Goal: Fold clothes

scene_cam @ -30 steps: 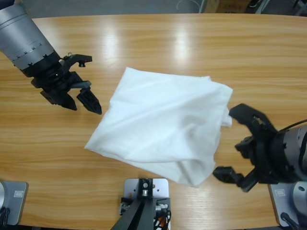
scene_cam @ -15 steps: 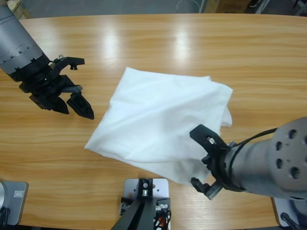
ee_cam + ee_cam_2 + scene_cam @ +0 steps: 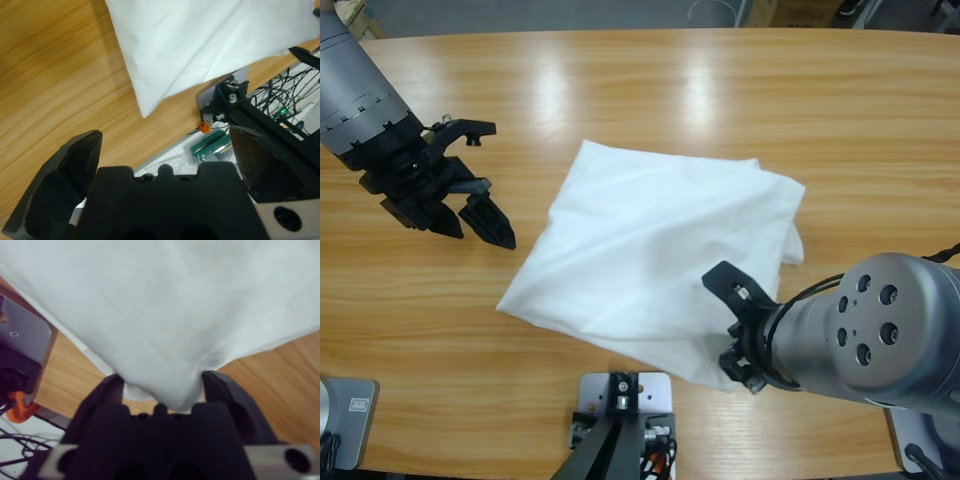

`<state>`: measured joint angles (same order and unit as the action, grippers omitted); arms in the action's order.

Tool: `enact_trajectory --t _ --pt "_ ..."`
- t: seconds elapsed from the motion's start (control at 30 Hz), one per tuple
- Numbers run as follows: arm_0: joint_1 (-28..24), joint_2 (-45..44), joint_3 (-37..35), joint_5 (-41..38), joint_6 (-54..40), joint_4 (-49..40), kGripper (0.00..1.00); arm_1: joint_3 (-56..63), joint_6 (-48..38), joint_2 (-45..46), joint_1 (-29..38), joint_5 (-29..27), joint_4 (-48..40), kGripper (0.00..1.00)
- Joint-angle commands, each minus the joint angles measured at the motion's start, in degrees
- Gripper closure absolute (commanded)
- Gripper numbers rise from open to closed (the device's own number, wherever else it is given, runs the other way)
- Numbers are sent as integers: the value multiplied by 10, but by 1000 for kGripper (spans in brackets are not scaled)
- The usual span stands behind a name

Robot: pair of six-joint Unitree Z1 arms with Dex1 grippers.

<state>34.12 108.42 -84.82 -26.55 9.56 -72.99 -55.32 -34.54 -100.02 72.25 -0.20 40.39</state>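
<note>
T-shirt (image 3: 660,265), white and already doubled into a rough square, lies near the middle of the wooden counter (image 3: 650,90), turned at an angle so that one corner points toward the near edge. It looks thin, soft and light: it will drape and slide on the smooth wood instead of holding any shape, so a pinch at a corner or a hem, taking all layers together, seems the safest hold. A grip in the middle would probably only bunch it.

Right claw (image 3: 732,330) is at that near corner. Its wrist view shows the two black jaws spread either side of the cloth's corner, which droops between them; they stand open and have not closed on the fabric, so far as I can judge.

Left claw (image 3: 470,205) hangs over bare wood to the side of the shirt, near its edge but clear of it, jaws wide apart and empty. Its wrist view looks past the shirt's other low corner to the counter's edge.
</note>
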Motion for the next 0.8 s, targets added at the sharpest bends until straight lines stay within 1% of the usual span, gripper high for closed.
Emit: enact_trajectory --t 0.03,0.17,0.3,0.53,0.73,0.8 --pt "3 7 17 7 -6 -6 0 13 16 -8 7 -18 6 1000" --pt "3 10 15 7 -7 -6 0 13 32 -4 7 -5 27 1000" --pt "2 12 15 7 -8 -6 0 -10 37 -2 7 -17 84 1000" --pt "2 15 14 7 -11 -6 0 -97 47 8 7 -90 210 1000" --pt "1 16 15 7 -14 -6 0 -164 76 -28 7 -125 260 1000" --pt "-1 16 16 7 -15 -6 0 -183 84 -38 7 -144 280 1000"
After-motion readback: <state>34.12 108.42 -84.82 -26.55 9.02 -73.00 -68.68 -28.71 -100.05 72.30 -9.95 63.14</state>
